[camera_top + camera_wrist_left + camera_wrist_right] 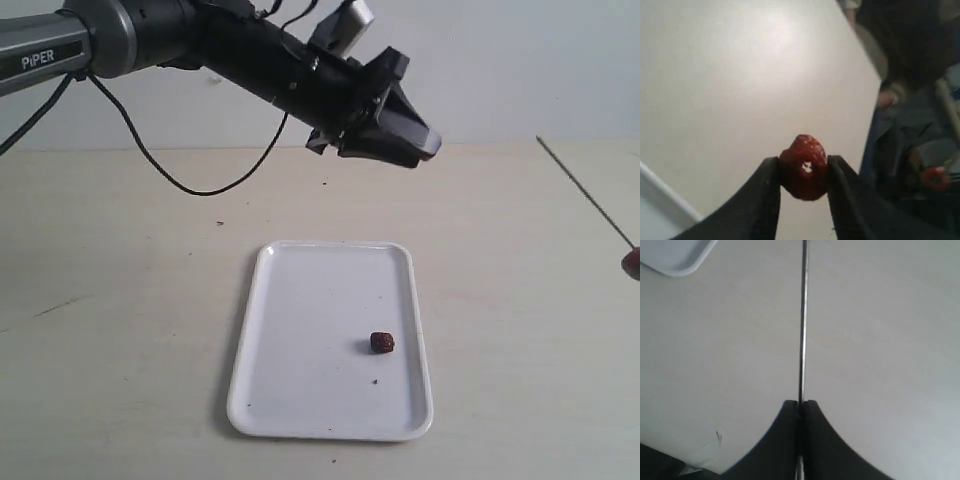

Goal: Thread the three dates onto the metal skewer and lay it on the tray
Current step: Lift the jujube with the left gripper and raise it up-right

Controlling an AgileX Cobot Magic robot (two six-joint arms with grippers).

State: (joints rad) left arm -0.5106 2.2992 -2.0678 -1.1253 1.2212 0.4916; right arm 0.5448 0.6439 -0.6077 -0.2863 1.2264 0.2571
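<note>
Left pincer (803, 161) is clamped on a date (804, 175) right at the fingertips, hoisted up in the air over the far end of the tray (330, 244). My right pincer (800, 404) is squeezed tight on the metal skewer (802, 330), which sticks out over the bare table (120, 300) way off on the right side, point angled up toward the middle. Second date (382, 343) is sitting on the tray, and there's a reddish lump (632, 262) at the skewer's low end by the frame edge, probably the third one but I can't swear to it. What worries me: the held date is tiny and only pinched at its sides, so if the point hits off-centre it'll likely roll or pop out of the grip. Also the rod's skinny and held at one end only, so pushing could make it flex or swivel in my jaws and skate onto a finger instead.
</note>
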